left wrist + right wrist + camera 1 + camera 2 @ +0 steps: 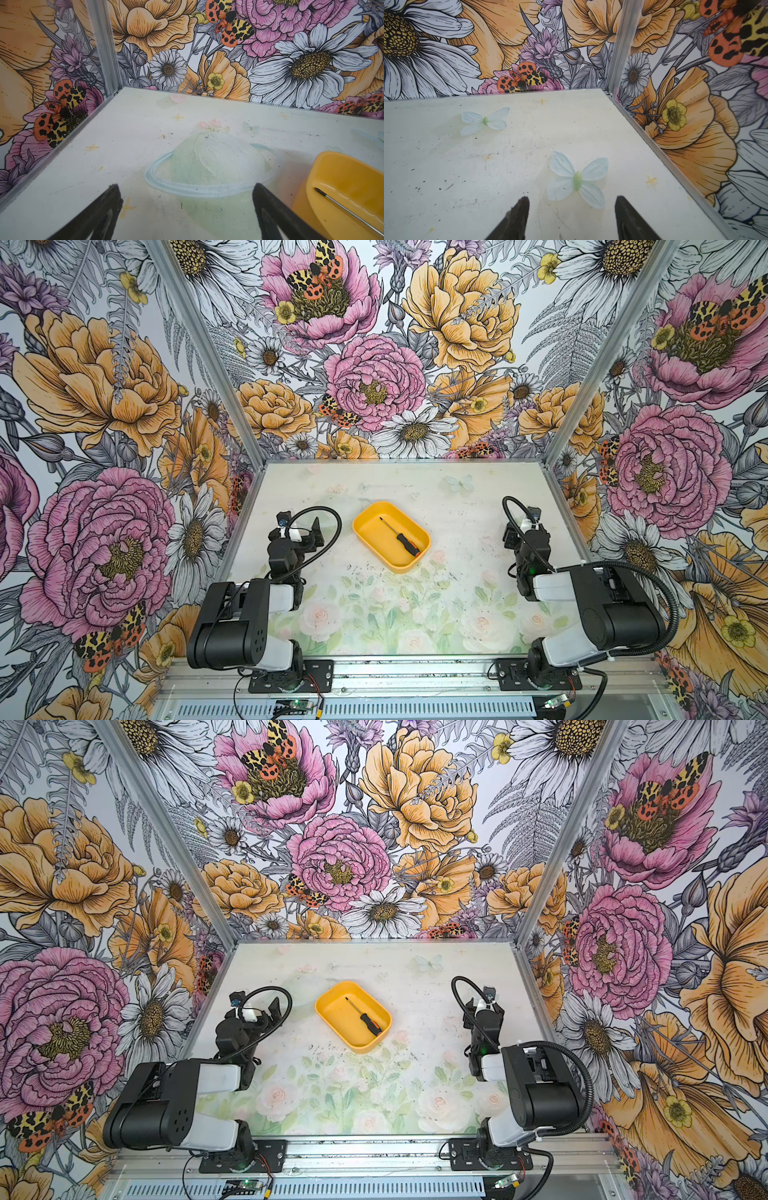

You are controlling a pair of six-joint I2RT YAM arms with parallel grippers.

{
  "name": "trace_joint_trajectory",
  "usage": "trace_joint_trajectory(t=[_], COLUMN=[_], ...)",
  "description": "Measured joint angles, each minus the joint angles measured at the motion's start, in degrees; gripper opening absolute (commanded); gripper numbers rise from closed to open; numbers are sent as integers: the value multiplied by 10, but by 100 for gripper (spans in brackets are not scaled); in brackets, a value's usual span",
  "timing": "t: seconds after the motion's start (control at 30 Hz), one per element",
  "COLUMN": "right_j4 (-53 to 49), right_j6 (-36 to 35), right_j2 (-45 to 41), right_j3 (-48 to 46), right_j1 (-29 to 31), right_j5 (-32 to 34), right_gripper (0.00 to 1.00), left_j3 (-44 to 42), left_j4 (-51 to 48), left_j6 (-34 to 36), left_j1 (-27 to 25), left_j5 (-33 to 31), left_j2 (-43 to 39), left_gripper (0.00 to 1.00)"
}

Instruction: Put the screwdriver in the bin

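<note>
Slim black-handled, orange-banded screwdriver lies diagonally inside the shallow yellow plastic bin, centre of both top views; my left hand spread, empty, beside it; my right hand spread, empty, above the desk.

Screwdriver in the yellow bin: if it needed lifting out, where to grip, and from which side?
Probably the screwdriver's black handle, from straight above, closing across its width. It lies flat, diagonal on the bin floor; the shaft is thin, and the walls block sideways approaches.
</note>
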Motion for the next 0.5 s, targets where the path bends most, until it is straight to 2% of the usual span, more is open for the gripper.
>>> trace_joint_trajectory(t=[0.2, 0.4, 0.43, 0.47, 0.5], right_j4=[-5, -11, -11, -11, -12], right_j6=[0, 0, 0, 2, 3], right_j2=[0, 0, 0, 0, 0], right_j3=[6, 6, 6, 6, 6], right_j1=[0, 0, 0, 0, 0], right_j5=[2, 2, 2, 2, 2], right_gripper=[79, 83, 86, 99, 100], left_j3=[10, 52, 56, 59, 60], left_j4=[24, -13, -14, -16, -18], left_j6=[6, 8, 9, 10, 10], left_j1=[0, -1, -2, -2, -2], left_j5=[2, 2, 2, 2, 2], left_j2=[49, 52, 52, 52, 52], left_gripper=[99, 99, 99, 99, 99])
